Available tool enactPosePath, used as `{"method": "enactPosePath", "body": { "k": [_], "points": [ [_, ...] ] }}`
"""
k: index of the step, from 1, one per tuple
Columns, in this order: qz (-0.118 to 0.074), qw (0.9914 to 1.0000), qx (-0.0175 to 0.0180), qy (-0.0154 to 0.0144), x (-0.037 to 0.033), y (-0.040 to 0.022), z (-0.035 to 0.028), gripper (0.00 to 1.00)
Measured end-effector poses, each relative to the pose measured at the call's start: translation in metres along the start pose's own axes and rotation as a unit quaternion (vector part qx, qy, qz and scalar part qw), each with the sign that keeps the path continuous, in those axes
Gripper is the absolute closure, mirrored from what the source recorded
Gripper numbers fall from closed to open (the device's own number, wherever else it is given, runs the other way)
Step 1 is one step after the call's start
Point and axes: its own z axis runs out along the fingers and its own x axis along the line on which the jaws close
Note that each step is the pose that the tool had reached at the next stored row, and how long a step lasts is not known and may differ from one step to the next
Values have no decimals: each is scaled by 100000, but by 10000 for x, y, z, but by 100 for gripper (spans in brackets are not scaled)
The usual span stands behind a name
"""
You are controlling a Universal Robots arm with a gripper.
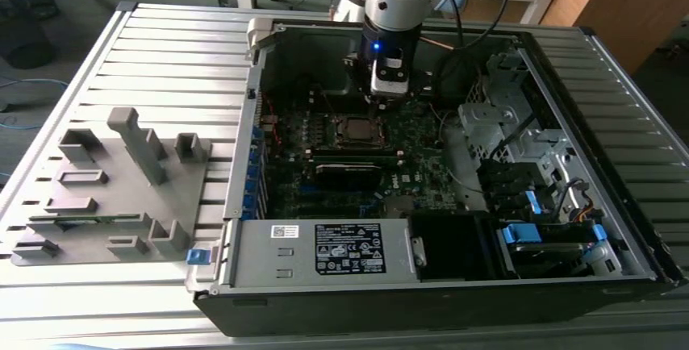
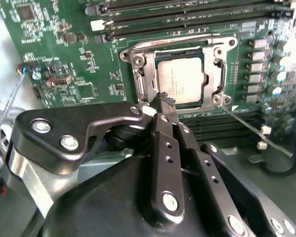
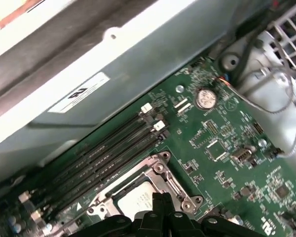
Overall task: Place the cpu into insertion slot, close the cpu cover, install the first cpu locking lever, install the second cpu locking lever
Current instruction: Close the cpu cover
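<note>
Cpu (image 2: 180, 81) sits in the insertion slot (image 2: 210, 74), with the cpu cover (image 2: 182, 43) lying flat around it. The claw (image 2: 165, 100) has its tips pressed together, holding nothing, just beside the cover's edge. A thin metal lever (image 2: 256, 131) sticks out sideways close by.

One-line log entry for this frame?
cpu: seated | cpu cover: down | one locking lever: swung out | gripper: fingers shut, at cover corner
</note>
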Motion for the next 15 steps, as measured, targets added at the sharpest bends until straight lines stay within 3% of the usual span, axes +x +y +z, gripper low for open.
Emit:
{"method": "enactPosePath", "body": {
  "k": [4, 8, 11, 15],
  "points": [
    [-3669, 99933, -5, 108, 0, 0, 1, 89],
    [-7257, 99736, -14, 216, 0, 0, 3, 89],
    [-9947, 99504, -27, 299, 0, 0, 4, 89],
    [-13600, 99070, -54, 419, 0, -1, 7, 89]
  ]
}}
